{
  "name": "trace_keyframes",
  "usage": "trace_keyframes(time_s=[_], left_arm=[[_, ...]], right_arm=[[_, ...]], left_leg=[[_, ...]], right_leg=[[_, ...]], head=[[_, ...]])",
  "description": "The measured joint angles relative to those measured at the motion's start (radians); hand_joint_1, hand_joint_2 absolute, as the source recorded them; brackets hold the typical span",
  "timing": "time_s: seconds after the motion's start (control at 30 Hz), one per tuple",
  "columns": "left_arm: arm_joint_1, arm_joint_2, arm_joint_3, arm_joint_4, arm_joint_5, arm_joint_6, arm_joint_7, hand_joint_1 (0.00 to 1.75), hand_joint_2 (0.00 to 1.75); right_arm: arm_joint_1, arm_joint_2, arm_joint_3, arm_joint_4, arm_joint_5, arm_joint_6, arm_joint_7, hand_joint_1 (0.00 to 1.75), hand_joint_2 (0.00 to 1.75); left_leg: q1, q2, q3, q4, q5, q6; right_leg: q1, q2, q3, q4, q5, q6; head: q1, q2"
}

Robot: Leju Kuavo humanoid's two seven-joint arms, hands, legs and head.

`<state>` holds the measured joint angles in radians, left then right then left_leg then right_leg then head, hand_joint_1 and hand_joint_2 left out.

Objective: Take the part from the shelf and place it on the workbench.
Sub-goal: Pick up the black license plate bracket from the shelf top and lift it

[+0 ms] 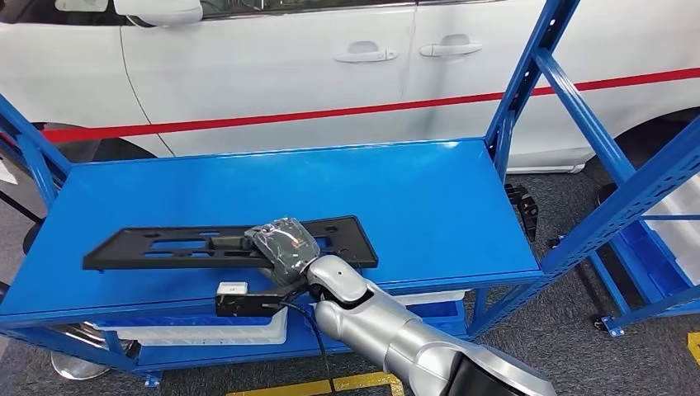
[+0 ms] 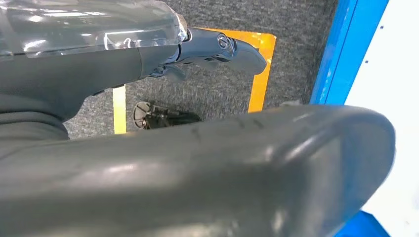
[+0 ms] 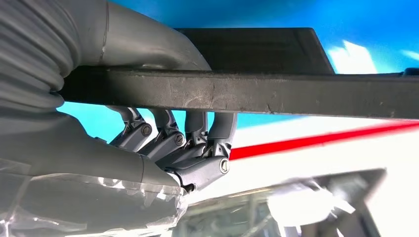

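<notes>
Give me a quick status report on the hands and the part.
Right hand grips black part above blue shelf. Left hand hangs over floor, holding nothing. Nothing blocking.

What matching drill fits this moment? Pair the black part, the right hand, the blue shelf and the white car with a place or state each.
Things:
1. black part
2. right hand
3. blue shelf
4. white car

Places or states:
A. stands behind the rack, red stripe along its side
B. is held flat and long above the top deck
C. has the part above its top deck
D. wraps its fingers around the part's edge

Pairs: 1-B, 2-D, 3-C, 4-A
</notes>
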<state>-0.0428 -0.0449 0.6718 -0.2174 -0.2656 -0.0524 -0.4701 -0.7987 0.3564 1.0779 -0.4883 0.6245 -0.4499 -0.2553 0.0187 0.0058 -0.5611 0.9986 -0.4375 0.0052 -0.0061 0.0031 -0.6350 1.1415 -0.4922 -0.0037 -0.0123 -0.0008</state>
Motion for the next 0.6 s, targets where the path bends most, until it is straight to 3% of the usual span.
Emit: trace_keyframes(time_s=[0.07, 0.17, 0.23, 0.33, 0.37, 0.4, 0.43, 0.53, 0.6], left_arm=[[-0.002, -0.001, 0.002, 0.000, -0.001, -0.006, 0.000, 0.00, 0.00], [-0.005, 0.000, 0.011, 0.000, -0.001, -0.014, -0.009, 0.00, 0.00], [-0.003, 0.000, 0.019, 0.000, -0.001, -0.021, -0.021, 0.00, 0.00], [0.000, 0.000, 0.031, 0.000, 0.000, -0.033, -0.037, 0.00, 0.00], [0.002, 0.000, 0.035, 0.000, 0.000, -0.037, -0.042, 0.00, 0.00], [0.004, 0.000, 0.038, 0.000, 0.000, -0.040, -0.045, 0.00, 0.00], [0.006, 0.000, 0.042, 0.000, 0.000, -0.043, -0.048, 0.00, 0.00], [0.008, 0.000, 0.051, 0.000, 0.001, -0.048, -0.058, 0.00, 0.00], [0.007, 0.000, 0.059, 0.000, 0.004, -0.054, -0.068, 0.00, 0.00]], right_arm=[[-0.003, 0.000, -0.065, -0.037, -0.127, 0.046, -0.120, 1.73, 1.75], [0.013, -0.006, -0.196, -0.140, -0.318, 0.202, -0.249, 1.73, 1.75], [0.044, -0.016, -0.290, -0.238, -0.429, 0.329, -0.281, 1.73, 1.75], [0.115, -0.043, -0.401, -0.389, -0.553, 0.470, -0.299, 1.73, 1.75], [0.140, -0.056, -0.428, -0.439, -0.587, 0.503, -0.303, 1.73, 1.75], [0.163, -0.068, -0.450, -0.484, -0.617, 0.531, -0.307, 1.73, 1.75], [0.181, -0.080, -0.472, -0.530, -0.650, 0.558, -0.312, 1.73, 1.75], [0.222, -0.112, -0.528, -0.661, -0.752, 0.636, -0.322, 1.73, 1.75], [0.262, -0.144, -0.555, -0.768, -0.819, 0.701, -0.324, 1.73, 1.75]], left_leg=[[-0.004, 0.000, 0.000, 0.003, -0.002, -0.011], [-0.003, 0.000, 0.001, 0.002, -0.002, -0.029], [-0.001, 0.000, -0.012, 0.028, -0.025, -0.038], [0.002, 0.000, -0.092, 0.203, -0.118, -0.047], [0.003, 0.000, -0.119, 0.260, -0.138, -0.049], [0.003, 0.000, -0.131, 0.286, -0.139, -0.049], [0.002, 0.000, -0.126, 0.275, -0.120, -0.048], [-0.001, 0.000, -0.046, 0.097, -0.022, -0.033], [-0.007, 0.000, -0.014, 0.023, -0.006, -0.022]], right_leg=[[0.003, 0.000, 0.050, -0.099, 0.030, -0.009], [0.006, 0.001, 0.057, -0.119, 0.035, -0.023], [0.002, -0.002, 0.057, -0.124, 0.041, -0.034], [0.003, -0.007, 0.049, -0.126, 0.046, -0.042], [0.005, -0.008, 0.046, -0.125, 0.046, -0.043], [0.006, -0.008, 0.045, -0.124, 0.046, -0.043], [0.007, -0.007, 0.044, -0.123, 0.045, -0.043], [0.011, -0.003, 0.044, -0.119, 0.042, -0.039], [0.013, -0.004, 0.039, -0.117, 0.041, -0.031]], head=[[-0.001, 0.000], [-0.001, 0.000], [-0.003, 0.000], [-0.009, 0.000], [-0.009, 0.000], [-0.009, 0.000], [-0.009, 0.000], [-0.009, 0.000], [-0.008, 0.000]])
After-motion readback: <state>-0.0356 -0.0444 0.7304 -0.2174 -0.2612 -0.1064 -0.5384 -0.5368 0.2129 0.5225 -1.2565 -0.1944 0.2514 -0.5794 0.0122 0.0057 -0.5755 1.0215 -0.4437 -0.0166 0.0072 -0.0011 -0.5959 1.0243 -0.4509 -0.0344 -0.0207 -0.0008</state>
